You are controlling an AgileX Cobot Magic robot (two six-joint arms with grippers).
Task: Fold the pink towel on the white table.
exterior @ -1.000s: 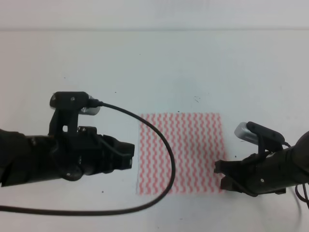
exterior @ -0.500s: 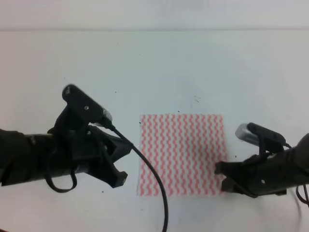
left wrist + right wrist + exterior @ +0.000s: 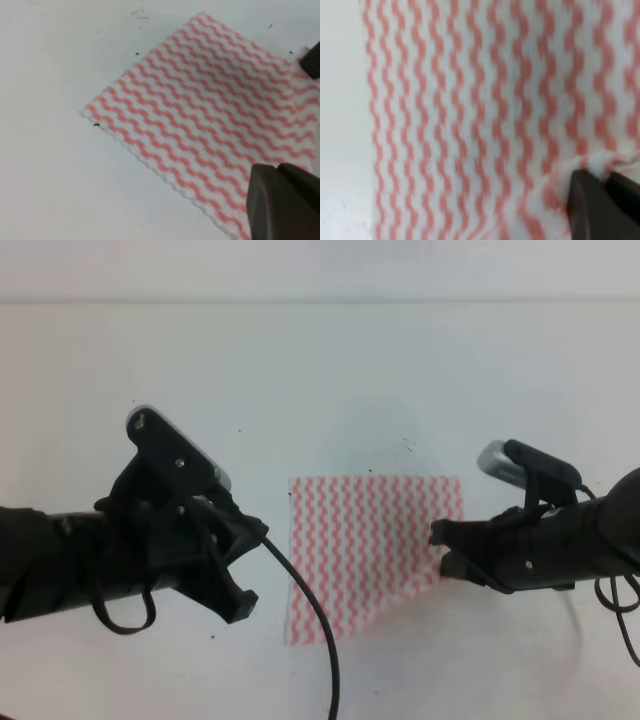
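Note:
The pink towel [image 3: 370, 535], white with pink-red wavy stripes, lies on the white table [image 3: 320, 370] between my two arms. Its near right corner is raised off the table, pinched in my right gripper [image 3: 442, 548], which is shut on it. Below that corner the cloth's edge runs diagonally down to the near left corner. The right wrist view shows the towel [image 3: 470, 115] up close, bunched at the dark fingertips [image 3: 585, 200]. My left gripper [image 3: 250, 570] hovers just left of the towel's left edge, open and holding nothing. In the left wrist view the towel [image 3: 200, 120] lies flat beyond one dark finger [image 3: 280, 205].
A black cable [image 3: 310, 600] from my left arm loops over the towel's near left corner and runs off the bottom edge. Tiny dark specks [image 3: 408, 445] dot the table behind the towel.
My right gripper has closed on the towel's near right corner, lifted it and carried it left and away from the front edge. My left wrist has rolled, and its gripper now stands open.

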